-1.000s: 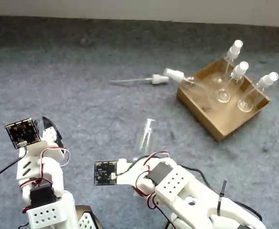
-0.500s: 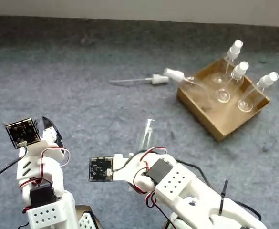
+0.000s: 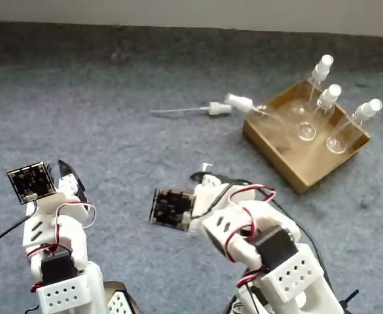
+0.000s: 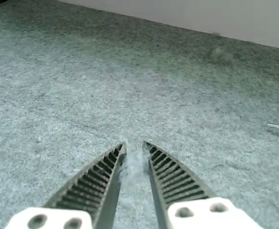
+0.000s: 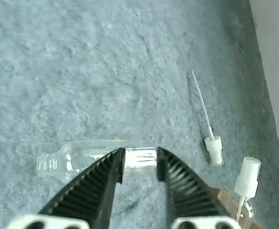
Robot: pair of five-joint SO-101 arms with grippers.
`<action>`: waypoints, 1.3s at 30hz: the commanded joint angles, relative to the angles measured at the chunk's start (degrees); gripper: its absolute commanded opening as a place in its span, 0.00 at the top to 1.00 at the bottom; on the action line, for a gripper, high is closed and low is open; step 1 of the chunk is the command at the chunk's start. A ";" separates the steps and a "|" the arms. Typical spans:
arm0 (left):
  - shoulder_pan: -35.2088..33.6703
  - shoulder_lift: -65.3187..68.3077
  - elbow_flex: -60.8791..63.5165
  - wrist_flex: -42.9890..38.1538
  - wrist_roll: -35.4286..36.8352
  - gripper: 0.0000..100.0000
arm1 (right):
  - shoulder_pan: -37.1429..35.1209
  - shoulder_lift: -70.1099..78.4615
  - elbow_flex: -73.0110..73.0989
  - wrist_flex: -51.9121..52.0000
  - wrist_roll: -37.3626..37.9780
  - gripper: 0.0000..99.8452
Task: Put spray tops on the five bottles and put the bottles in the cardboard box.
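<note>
Right gripper jaws apart, poised over clear plastic bottle lying bare-necked on grey carpet. Left gripper barely parted, empty, well apart from it. White spray top with long tube lies loose beside brown cardboard box, which holds four capped bottles.

Inspection finding: no text, number, label, brand or sign can be read on any surface. The left arm's wrist circuit board and the right arm's wrist circuit board carry fine marks, too small to make out. The cardboard box shows plain brown walls.
</note>
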 commanded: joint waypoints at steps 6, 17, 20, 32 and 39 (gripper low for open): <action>0.92 -0.13 1.19 -0.97 0.26 0.99 | 3.30 4.97 -0.48 -1.63 8.62 0.80; 0.92 -0.22 1.19 -0.97 0.26 0.99 | 5.14 15.08 2.77 -2.15 21.45 0.80; 0.92 -0.22 1.19 -0.97 0.26 0.99 | 5.14 17.80 2.68 -2.15 26.11 0.80; 0.92 -0.22 1.19 -1.14 0.26 0.99 | 4.53 35.91 -6.29 -1.63 26.11 0.71; 0.92 -0.22 1.19 -1.14 0.26 0.99 | 4.26 41.80 -15.60 -1.89 26.46 0.67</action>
